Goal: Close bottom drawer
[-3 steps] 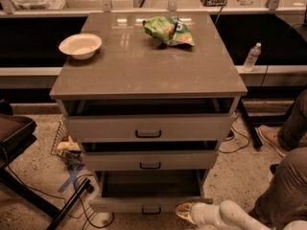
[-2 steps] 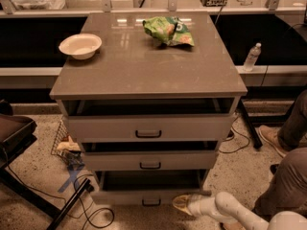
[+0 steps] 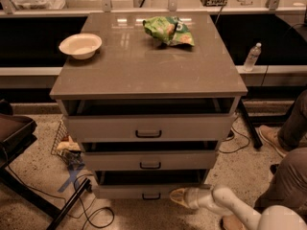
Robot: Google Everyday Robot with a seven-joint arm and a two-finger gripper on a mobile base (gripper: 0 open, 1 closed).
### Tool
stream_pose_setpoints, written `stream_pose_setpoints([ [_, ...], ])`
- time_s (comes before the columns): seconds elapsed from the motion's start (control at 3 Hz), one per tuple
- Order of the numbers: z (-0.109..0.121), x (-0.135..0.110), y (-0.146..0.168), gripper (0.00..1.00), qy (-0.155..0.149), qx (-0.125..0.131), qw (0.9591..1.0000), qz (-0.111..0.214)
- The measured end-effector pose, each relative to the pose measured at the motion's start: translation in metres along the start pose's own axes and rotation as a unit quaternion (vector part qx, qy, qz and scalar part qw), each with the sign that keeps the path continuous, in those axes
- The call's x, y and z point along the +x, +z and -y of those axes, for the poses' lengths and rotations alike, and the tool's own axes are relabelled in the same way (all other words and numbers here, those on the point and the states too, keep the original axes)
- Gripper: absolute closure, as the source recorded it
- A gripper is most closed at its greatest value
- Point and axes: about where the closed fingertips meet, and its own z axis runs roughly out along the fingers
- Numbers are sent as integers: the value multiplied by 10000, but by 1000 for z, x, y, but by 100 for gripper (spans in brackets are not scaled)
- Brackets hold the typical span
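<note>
The bottom drawer [image 3: 124, 191] is the lowest and shortest of three pale-grey fronts, with a small dark pull handle [image 3: 151, 196]. It stands only slightly out from the cabinet, with a dark gap above its front. My gripper [image 3: 173, 195] comes in from the lower right on a white arm and its tan tip rests against the right part of the drawer front, just right of the handle.
The top drawer [image 3: 148, 127] and the middle drawer [image 3: 150, 160] stand partly out. A white bowl [image 3: 80, 45] and a green chip bag [image 3: 169, 30] lie on the cabinet top. Cables and a black stand leg [image 3: 72, 202] cross the floor at left. A person's legs [image 3: 288, 176] are at right.
The bottom drawer has slid inward: its long open floor no longer shows. My gripper has moved forward and up against the drawer front with it.
</note>
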Motion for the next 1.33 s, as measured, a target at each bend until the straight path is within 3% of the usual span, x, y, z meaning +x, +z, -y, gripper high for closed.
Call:
stream_pose_setpoints([
  [0.33, 22, -11, 12, 100, -201, 6, 9996, 182],
  [0.67, 23, -13, 18, 100, -229, -5, 9995, 228],
  [1.0, 49, -19, 37, 100, -436, 73, 9985, 336],
  [1.33, 49, -19, 37, 100, -435, 72, 9985, 337],
])
